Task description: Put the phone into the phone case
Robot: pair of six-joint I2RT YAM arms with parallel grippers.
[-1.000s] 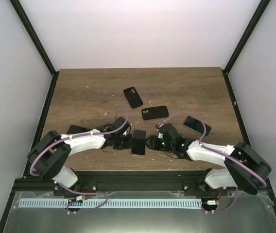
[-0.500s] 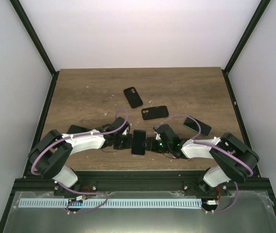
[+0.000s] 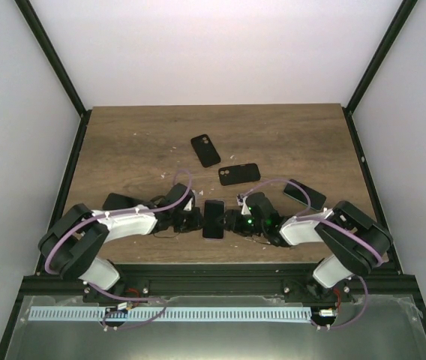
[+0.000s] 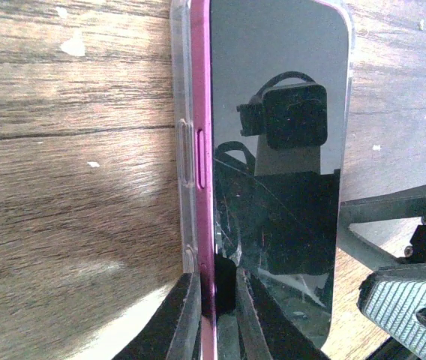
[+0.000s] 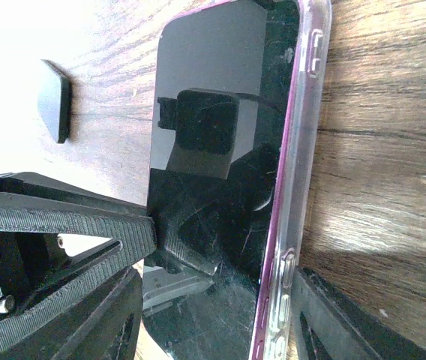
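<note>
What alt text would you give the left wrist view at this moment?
A dark-screened phone with a magenta edge lies on the wooden table, the clear phone case showing along its left side. The left end effector pinches that edge at the bottom; the right end effector stands open at lower right.
</note>
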